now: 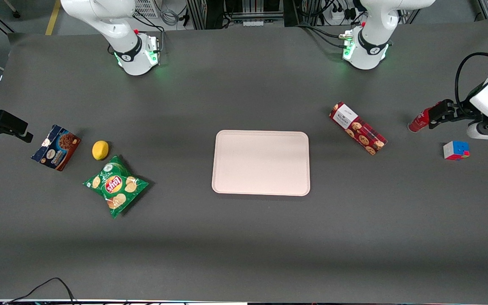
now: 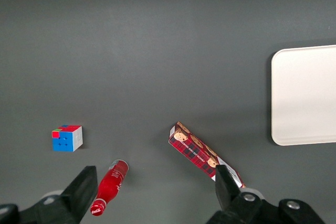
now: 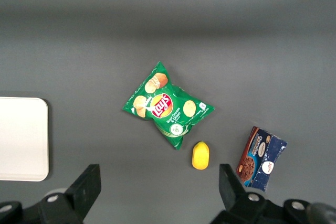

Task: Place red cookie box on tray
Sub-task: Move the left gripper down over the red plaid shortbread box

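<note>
The red cookie box (image 1: pixel 357 128) (image 2: pixel 202 152), a long tartan carton, lies flat and askew on the dark table, apart from the tray and toward the working arm's end. The pale tray (image 1: pixel 261 162) (image 2: pixel 307 95) lies mid-table with nothing on it. My gripper (image 1: pixel 441 113) (image 2: pixel 155 192) hangs open above the table, farther toward the working arm's end than the box, over a red bottle. Nothing is between its fingers (image 2: pixel 84 187).
A red soda bottle (image 1: pixel 417 121) (image 2: pixel 109 186) lies on its side under the gripper, with a colour cube (image 1: pixel 456 150) (image 2: pixel 67 138) beside it. Toward the parked arm's end lie a dark blue cookie box (image 1: pixel 56 147), a lemon (image 1: pixel 100 150) and a green chips bag (image 1: pixel 115 185).
</note>
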Controlling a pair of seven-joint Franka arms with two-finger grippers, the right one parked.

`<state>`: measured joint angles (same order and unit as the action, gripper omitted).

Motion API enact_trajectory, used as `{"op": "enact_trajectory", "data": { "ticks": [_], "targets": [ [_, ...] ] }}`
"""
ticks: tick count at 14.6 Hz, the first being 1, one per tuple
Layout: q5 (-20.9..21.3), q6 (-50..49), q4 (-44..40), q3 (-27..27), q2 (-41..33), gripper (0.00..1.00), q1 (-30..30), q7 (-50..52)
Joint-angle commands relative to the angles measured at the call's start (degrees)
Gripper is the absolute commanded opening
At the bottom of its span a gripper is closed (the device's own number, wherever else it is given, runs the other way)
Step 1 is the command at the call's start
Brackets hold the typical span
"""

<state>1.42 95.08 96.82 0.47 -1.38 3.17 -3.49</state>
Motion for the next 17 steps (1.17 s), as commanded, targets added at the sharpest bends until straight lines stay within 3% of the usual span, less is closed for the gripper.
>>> {"op": "enact_trajectory", "data": {
  "ticks": [1,17],
  "targets": [
    [0.78,-1.21,-1.72,0.23,0.77,1.00,0.44,1.11],
    [0.51,-1.92,-1.72,-0.56,2.00,1.00,0.79,2.17]
  ]
}}
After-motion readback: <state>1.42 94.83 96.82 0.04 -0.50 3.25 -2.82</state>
